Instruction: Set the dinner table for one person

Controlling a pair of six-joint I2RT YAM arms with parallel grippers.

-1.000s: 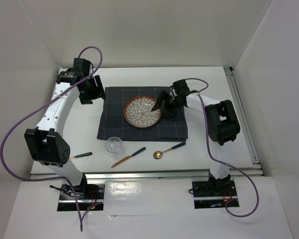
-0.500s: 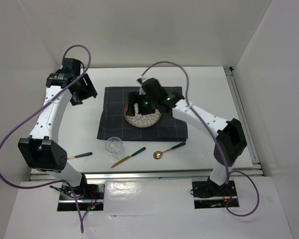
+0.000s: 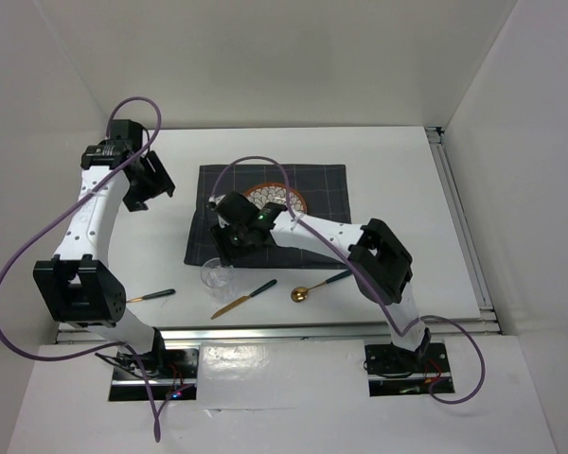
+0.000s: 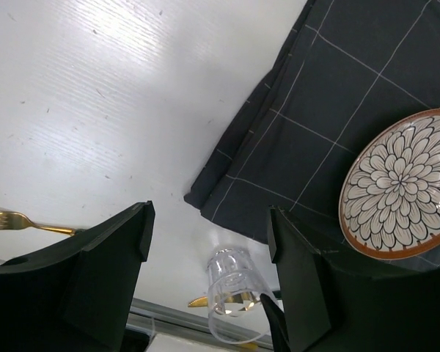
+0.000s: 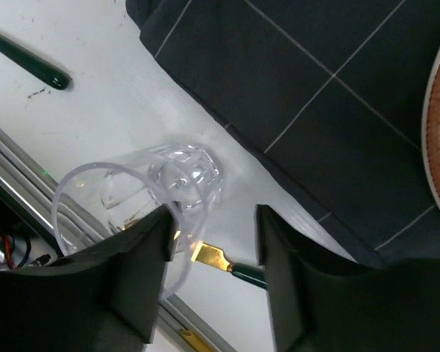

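The white dinner table point(image 3: 398, 161) carries a dark grey checked placemat point(image 3: 322, 189) with a floral plate point(image 3: 276, 196) on it. A clear glass point(image 3: 217, 277) stands upright just off the mat's near left corner. A fork point(image 3: 152, 295), a knife point(image 3: 243, 299) and a spoon point(image 3: 320, 286) lie along the near edge. My right gripper point(image 3: 229, 252) is open, low beside the glass point(image 5: 143, 194), and its left finger point(image 5: 136, 282) overlaps the rim. My left gripper point(image 3: 140, 194) is open and empty, high over the table's left side.
In the left wrist view the glass point(image 4: 231, 293), plate point(image 4: 400, 183), placemat point(image 4: 337, 110) and fork point(image 4: 22, 221) show below. The right wrist view shows the knife point(image 5: 231, 265) and the placemat point(image 5: 315, 95). A silver rail point(image 3: 275, 328) runs along the near edge.
My right arm has swung from over the plate to the left and nearer, down to the glass. My left arm has drawn back to the left, further from the placemat.
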